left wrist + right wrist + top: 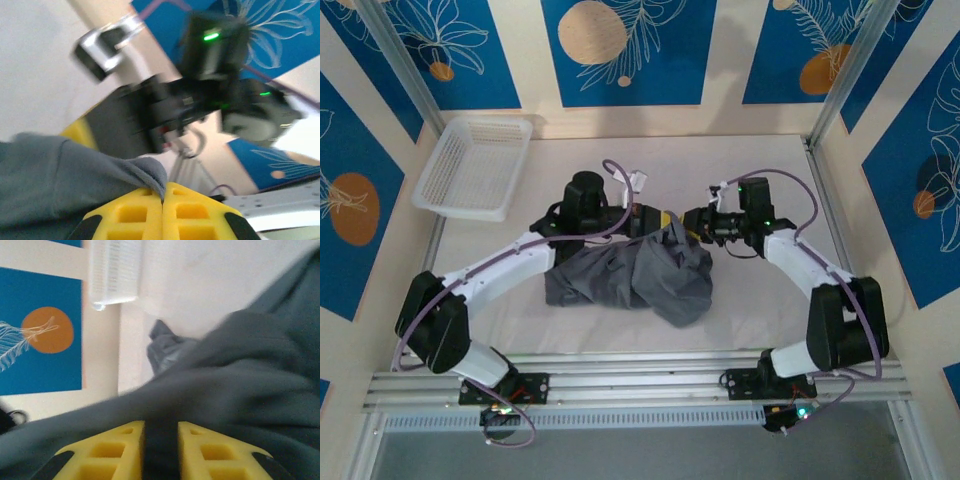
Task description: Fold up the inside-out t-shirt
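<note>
You had left gripper [163, 194] clamped on the inside-out t-shirt [630, 275] edge; right gripper [161, 429] stood slightly apart, cloth between its fingers.

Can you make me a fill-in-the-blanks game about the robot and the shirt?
1. The t-shirt is the colour ____.
2. The white basket stands in the far ____ corner.
3. The left gripper has its jaws ____ on the t-shirt.
Missing words: grey, left, shut.
</note>
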Controlling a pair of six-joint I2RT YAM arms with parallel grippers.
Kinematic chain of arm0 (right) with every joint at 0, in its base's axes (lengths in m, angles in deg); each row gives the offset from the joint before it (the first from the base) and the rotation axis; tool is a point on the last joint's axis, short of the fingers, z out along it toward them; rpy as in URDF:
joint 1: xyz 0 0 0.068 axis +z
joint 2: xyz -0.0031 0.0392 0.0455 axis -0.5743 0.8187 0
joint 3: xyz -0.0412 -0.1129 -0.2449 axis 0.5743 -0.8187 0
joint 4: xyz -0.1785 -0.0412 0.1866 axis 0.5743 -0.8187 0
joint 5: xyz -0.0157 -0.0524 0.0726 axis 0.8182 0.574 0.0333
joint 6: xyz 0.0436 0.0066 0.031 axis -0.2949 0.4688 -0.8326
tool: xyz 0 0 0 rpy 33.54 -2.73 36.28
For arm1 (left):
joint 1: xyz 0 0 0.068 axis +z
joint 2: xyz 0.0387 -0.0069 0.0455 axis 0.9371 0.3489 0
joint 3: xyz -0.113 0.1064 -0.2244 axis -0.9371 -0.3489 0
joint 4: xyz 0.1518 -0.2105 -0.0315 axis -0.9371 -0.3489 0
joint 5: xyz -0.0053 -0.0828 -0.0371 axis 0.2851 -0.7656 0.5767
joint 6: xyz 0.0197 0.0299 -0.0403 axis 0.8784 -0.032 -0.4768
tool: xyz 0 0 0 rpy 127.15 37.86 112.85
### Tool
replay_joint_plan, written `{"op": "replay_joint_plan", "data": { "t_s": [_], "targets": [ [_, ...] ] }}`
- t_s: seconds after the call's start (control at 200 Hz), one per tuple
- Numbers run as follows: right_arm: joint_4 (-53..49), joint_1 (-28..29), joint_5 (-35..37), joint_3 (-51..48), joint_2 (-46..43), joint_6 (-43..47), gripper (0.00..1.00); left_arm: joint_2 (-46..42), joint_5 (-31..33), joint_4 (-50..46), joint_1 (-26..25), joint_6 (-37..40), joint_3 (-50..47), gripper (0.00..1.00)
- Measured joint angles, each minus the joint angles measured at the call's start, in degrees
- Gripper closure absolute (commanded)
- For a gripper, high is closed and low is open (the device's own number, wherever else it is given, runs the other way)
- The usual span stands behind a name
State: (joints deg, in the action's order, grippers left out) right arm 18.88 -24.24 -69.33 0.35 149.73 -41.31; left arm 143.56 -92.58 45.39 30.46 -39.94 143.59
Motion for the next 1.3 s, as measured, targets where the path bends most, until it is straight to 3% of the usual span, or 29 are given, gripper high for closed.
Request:
{"op": "replay_joint_plan", "data": {
  "t_s": [0.095, 0.12, 0.165, 0.205, 0.31, 0.375, 0.45, 0.565, 0.645, 0.695, 0.76, 0.8, 0.945, 1.11, 1.18, 1.3],
  "targets": [
    [-1.2, 0.0, 2.6, -0.6, -2.4, -0.3, 0.63, -1.2, -1.4, 1.5, 0.0, -3.5, 0.0, 1.0],
    [-1.4, -0.2, 4.1, -1.0, -4.2, -0.6, 0.65, -1.3, -1.6, 1.7, 0.1, -4.3, 0.0, 1.0],
    [-1.7, -0.3, 7.0, -2.2, -8.9, -0.7, 0.84, -1.3, -1.8, 2.2, 0.2, -5.2, 0.0, 1.0],
    [-2.0, -0.3, 10.3, -3.6, -14.3, -0.6, 0.93, -1.2, -1.8, 2.3, 0.2, -6.0, 0.0, 1.0],
    [-0.6, 3.0, 21.0, -8.9, -30.8, 0.1, 0.97, -1.2, -1.5, 2.0, 0.3, -7.0, 0.0, 1.0],
    [0.7, 9.0, 26.5, -12.1, -39.6, 0.7, 0.92, -1.2, -1.2, 1.6, 0.3, -7.3, 0.0, 1.0],
    [1.0, 15.6, 30.7, -13.6, -43.1, 0.9, 0.74, -1.1, -0.9, 1.3, 0.3, -7.7, 0.0, 1.0],
    [0.7, 22.1, 36.8, -13.5, -38.4, 2.7, 0.51, -0.8, -0.7, 1.6, 0.3, -9.2, -0.2, 1.0],
    [0.8, 24.2, 40.3, -12.6, -32.3, 5.3, 0.47, -0.8, -0.7, 1.9, 0.3, -10.4, -0.3, 1.0],
    [1.1, 24.6, 42.1, -12.2, -29.0, 7.7, 0.57, -0.8, -0.7, 2.2, 0.3, -10.8, -0.3, 1.0],
    [1.8, 24.7, 44.2, -11.5, -25.2, 11.3, 0.9, -0.9, -0.7, 2.5, 0.3, -11.0, -0.3, 1.0],
    [2.3, 24.7, 44.6, -10.9, -23.8, 13.2, 1.0, -0.9, -0.7, 2.5, 0.3, -11.0, -0.3, 1.0],
    [4.5, 23.9, 39.3, -8.9, -24.1, 17.7, 1.0, -2.4, 1.1, -3.0, 2.1, -7.1, -0.3, 1.0],
    [12.0, 18.2, 19.6, -10.3, -30.5, 12.8, 1.0, -1.8, 2.6, -7.7, 10.0, 0.5, -0.8, 1.0],
    [16.5, 15.9, 12.6, -11.8, -32.3, 8.7, 1.0, 0.0, 1.8, -8.2, 10.6, 2.9, -0.8, 1.0],
    [20.3, 13.9, 5.9, -13.3, -32.2, 4.0, 1.0, 1.3, 0.9, -9.6, 9.7, 5.5, -1.1, 0.71]
  ]
}}
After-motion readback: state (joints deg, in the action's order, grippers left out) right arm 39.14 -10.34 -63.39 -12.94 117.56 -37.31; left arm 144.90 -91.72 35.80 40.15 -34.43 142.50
